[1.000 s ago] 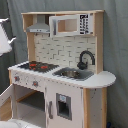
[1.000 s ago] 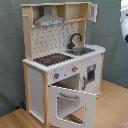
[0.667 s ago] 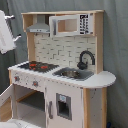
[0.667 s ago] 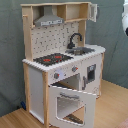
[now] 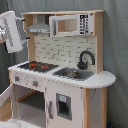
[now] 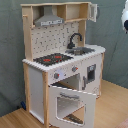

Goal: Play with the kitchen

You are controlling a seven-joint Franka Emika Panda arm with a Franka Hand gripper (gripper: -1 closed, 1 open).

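Note:
The kitchen (image 5: 65, 75) is a white and light-wood toy unit, seen in both exterior views. It has a red-ringed black hob (image 5: 35, 65), a black faucet (image 5: 86, 59) over a sink (image 5: 74, 73), and a grey hood (image 5: 39, 26). The windowed oven door (image 6: 70, 102) hangs swung open below the knobs (image 6: 56, 76). My gripper (image 5: 12, 31) shows as a white block at the first exterior view's left, level with the hood and apart from the kitchen. A white and black part of the arm (image 6: 125, 15) shows at the second exterior view's top right.
A white microwave (image 5: 70, 24) sits on the kitchen's upper shelf. A narrow cupboard door (image 5: 62, 105) with a dark panel stays closed under the sink. Grey curtain hangs behind the kitchen, which stands on a wooden floor (image 6: 112, 107).
The arm has come further into the first exterior view from the left. The kitchen and its open oven door have not moved.

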